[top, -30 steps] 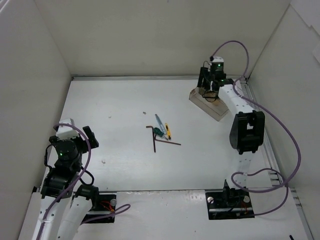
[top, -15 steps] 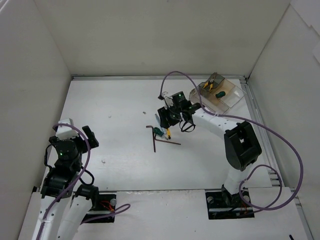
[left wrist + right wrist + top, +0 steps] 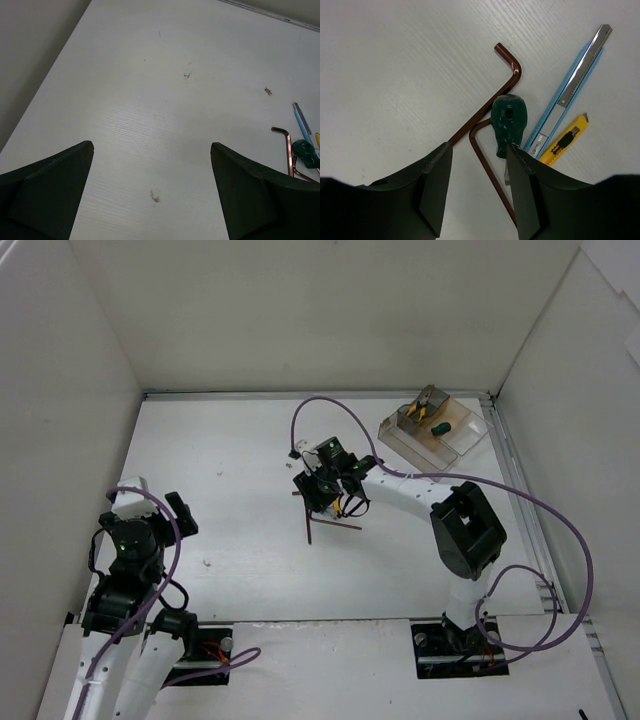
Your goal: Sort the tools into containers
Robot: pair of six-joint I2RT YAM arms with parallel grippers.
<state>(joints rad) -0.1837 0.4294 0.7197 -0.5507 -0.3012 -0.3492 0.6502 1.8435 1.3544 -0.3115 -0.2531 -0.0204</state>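
Over the last second the right gripper [image 3: 478, 147] has left the clear divided box [image 3: 455, 445] and swung across the desk [image 3: 150, 75] to hang low over the loose tools. Its jaws have narrowed on the way. They now stand partly apart and grasp nothing. The long hex key [image 3: 490, 102] runs slantwise away from the left finger's tip, its bend out ahead. The second hex key [image 3: 487, 170] curls just inside the right finger. The green screwdriver handle [image 3: 508, 120] lies just ahead of that finger's tip, touching or nearly touching both keys. Further out on the same side lie a light-blue slim cutter [image 3: 572, 90] and a small yellow cutter [image 3: 565, 142], close together. The box sits well apart from the gripper, back the way it came. It already holds the yellow-handled pliers [image 3: 425, 405] and a small green piece [image 3: 441, 426], so the sorting looks partly done and a fresh pick is starting. With the keys and handle crowded together, closing here could catch more than one tool. The left gripper [image 3: 151, 145] hangs released over bare desk, the pile off to its right.
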